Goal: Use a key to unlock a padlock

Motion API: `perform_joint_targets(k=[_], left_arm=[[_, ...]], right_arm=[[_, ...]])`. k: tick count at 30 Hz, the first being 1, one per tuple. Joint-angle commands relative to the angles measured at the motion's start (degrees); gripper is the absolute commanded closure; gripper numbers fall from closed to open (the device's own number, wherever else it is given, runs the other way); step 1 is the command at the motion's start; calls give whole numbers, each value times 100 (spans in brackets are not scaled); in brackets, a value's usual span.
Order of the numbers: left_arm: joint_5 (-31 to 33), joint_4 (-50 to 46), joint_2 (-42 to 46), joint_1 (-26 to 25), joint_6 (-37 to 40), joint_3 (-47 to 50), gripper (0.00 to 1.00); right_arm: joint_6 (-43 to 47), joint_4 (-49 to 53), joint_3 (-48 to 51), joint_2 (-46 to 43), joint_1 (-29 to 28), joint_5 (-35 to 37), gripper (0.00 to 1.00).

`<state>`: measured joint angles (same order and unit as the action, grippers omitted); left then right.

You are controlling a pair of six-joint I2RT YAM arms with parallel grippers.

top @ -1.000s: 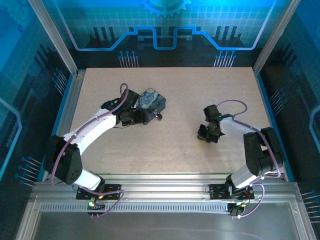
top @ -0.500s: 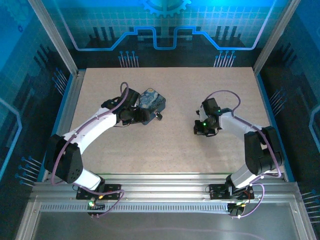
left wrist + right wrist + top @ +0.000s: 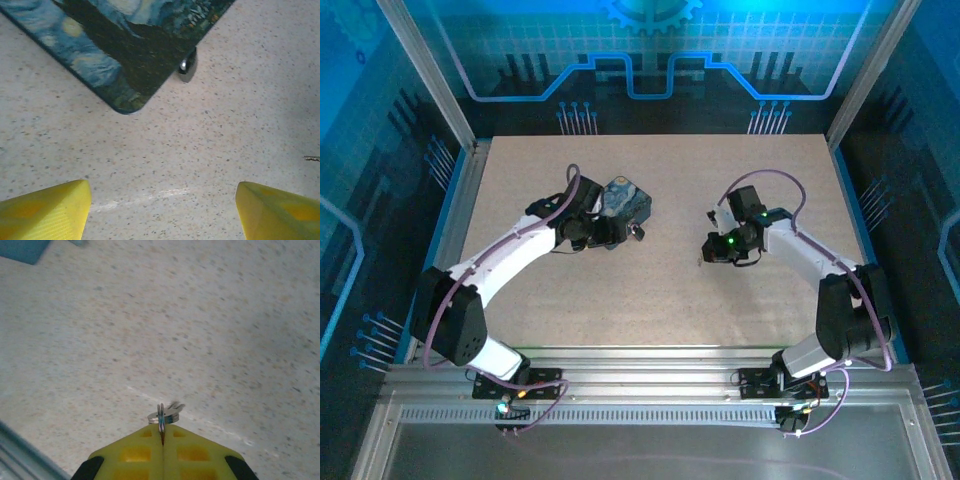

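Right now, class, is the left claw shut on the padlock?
No: the left claw stands wide open over the table, and the padlock lies beyond it at the edge of the box.

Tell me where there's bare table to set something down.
Bare: the far strip of the table behind the patterned box and right gripper, and the near stretch between both arms. Crowded: by the box, where the padlock and open left gripper sit; the right gripper holds the key.
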<state>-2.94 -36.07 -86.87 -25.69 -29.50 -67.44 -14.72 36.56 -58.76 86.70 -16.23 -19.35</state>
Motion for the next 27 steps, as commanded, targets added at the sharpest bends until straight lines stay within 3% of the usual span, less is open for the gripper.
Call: perform_joint_targets(k=[1, 14, 21, 27], left_arm=[[-234, 88, -2, -58, 65, -129, 23], [83, -188, 170, -50, 190, -182, 22], [145, -238, 153, -49, 207, -258, 23], [118, -225, 109, -49, 180, -270, 22]], right_arm=[[-2, 180, -22, 241, -54, -477, 95], [-308, -6, 726, 585, 523, -4, 84], [-221, 90, 665, 354, 625, 55, 66], [-111, -55, 576, 462, 304, 118, 53]])
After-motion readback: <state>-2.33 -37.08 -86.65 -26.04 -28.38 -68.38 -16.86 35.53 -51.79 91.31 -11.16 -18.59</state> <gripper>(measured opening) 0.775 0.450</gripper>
